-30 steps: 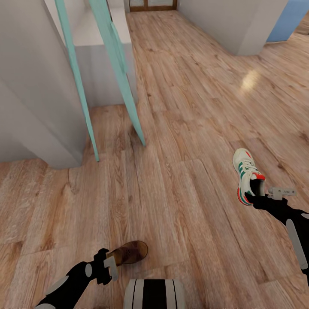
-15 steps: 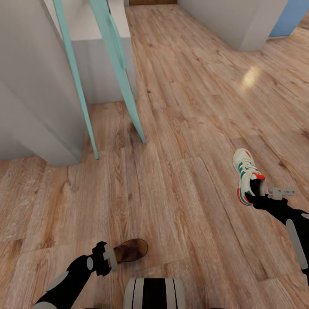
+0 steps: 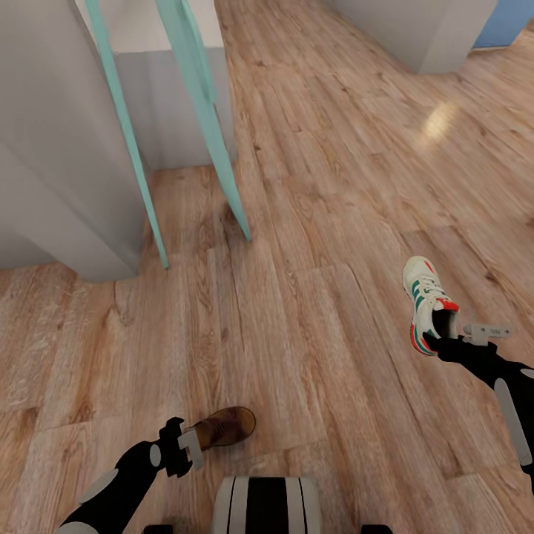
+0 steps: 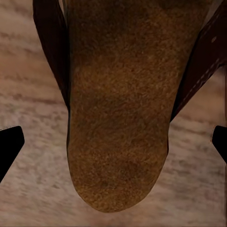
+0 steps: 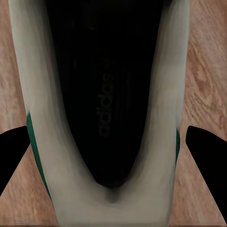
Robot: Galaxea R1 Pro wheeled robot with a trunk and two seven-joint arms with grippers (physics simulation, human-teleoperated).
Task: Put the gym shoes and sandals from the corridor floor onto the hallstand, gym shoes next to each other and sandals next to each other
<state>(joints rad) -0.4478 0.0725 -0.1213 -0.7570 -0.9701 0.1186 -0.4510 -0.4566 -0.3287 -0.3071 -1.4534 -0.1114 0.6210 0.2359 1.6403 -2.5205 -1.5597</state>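
One shoe rides along: left gripper (image 3: 194, 447) is open around sandal (image 3: 222, 426) on the floor at seven o'clock, right gripper (image 3: 445, 337) clamps gym shoe (image 3: 428, 304) at four; view tips down, carrying continues.

one gym shoe (image 3: 425, 298) on the right. one sandal (image 3: 225, 426) near, on the left. two grippers, the left gripper (image 3: 190, 450) and the right gripper (image 3: 454, 337).
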